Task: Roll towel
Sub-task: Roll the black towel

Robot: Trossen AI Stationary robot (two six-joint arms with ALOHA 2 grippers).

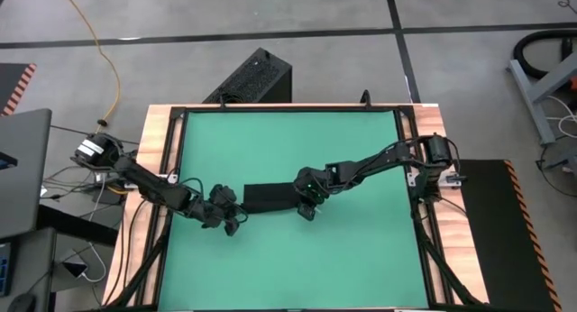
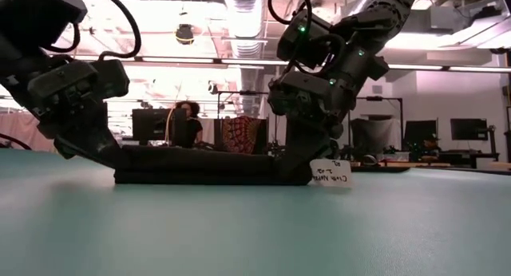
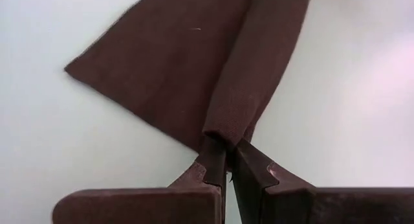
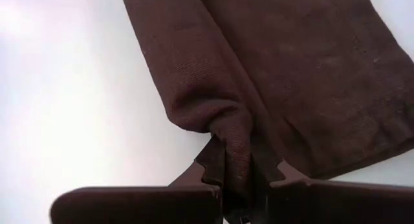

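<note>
The towel (image 1: pixel 270 197) is lying as a low, narrow band on the green bench (image 1: pixel 288 150), partly rolled, with its white tag (image 2: pixel 330 174) sticking out at the end under the right arm. Both arms are working at opposite ends of it. To my eye the roll is only begun, and doing it well is going to mean both ends turning over together at an even pace, with the cloth kept taut between them so the roll is not coning or slackening.

The left hand (image 3: pixel 228 167) is pinching the rolled edge at one end of the towel, fingers all but touching. The right hand (image 4: pixel 238 179) is nipping a fold at the tagged end, its fingers slightly apart around the cloth.
</note>
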